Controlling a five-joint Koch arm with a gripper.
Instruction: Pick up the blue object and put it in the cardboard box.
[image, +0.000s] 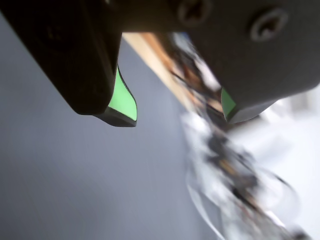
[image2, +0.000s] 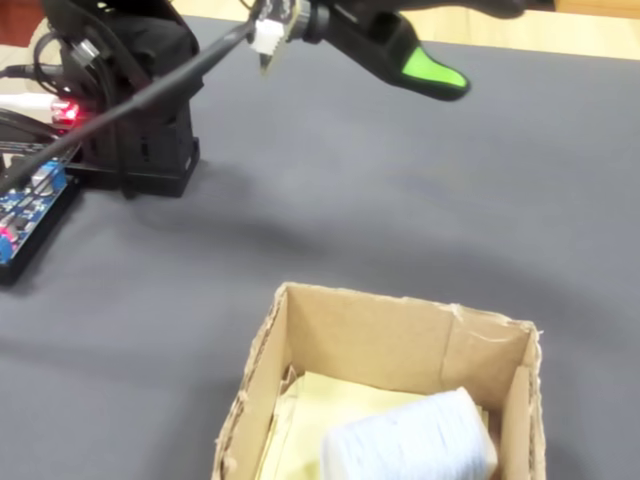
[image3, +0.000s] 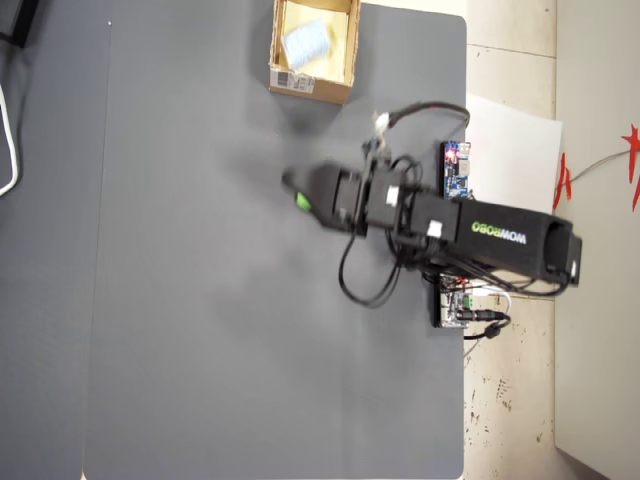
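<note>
Above a dark grey mat (image: 75, 175), we see in the wrist view the gripper (image: 180, 107) parted and empty, in the fixed view the blue object (image2: 410, 440) inside the cardboard box (image2: 380, 340), and overhead that box at the mat's top edge, apart from the arm (image3: 430, 225).

A hobby electronics workspace is suggested; a dark grey mat (image3: 220, 300) is laid out; bare circuit boards (image3: 456, 170) and loose cables (image3: 365, 285) are seen at its edge.
</note>
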